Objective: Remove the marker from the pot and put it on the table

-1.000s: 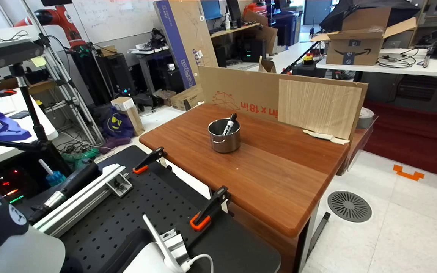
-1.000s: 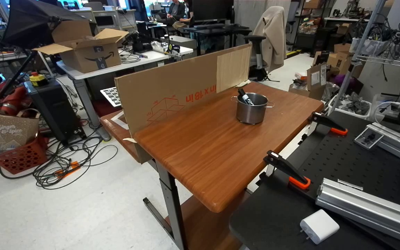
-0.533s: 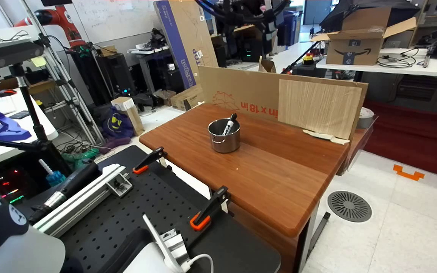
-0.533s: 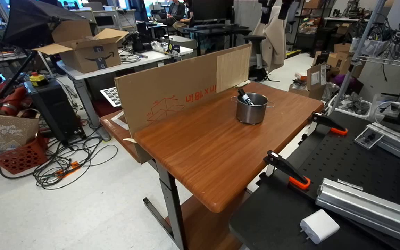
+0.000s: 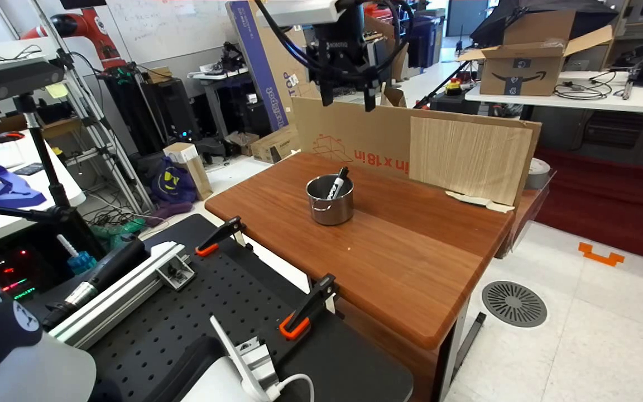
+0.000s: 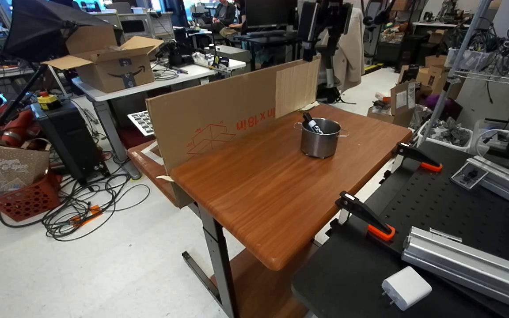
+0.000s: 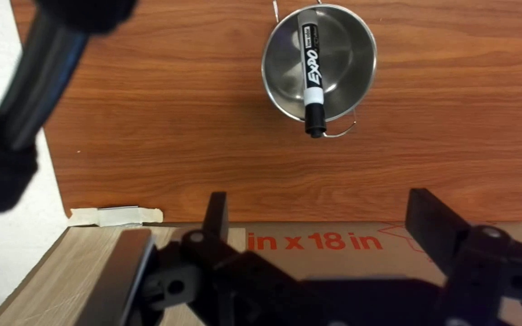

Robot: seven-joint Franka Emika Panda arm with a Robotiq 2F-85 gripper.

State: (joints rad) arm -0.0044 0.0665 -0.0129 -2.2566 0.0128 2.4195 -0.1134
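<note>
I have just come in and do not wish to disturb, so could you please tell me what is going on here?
A robot arm is due to move a marker from a metal pot onto the wooden table. Its end effector hangs open in the air, apart from the pot and holding nothing. The marker leans untouched inside the pot, one end sticking out at the top.

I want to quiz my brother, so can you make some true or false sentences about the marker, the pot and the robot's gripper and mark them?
1. The marker leans in the pot. True.
2. The pot is upside down. False: it stands upright on the table.
3. The gripper is open. True.
4. The whole marker fits inside the pot. False: its black cap pokes out.
5. The gripper is touching the marker. False: it hangs higher, apart from it.
</note>
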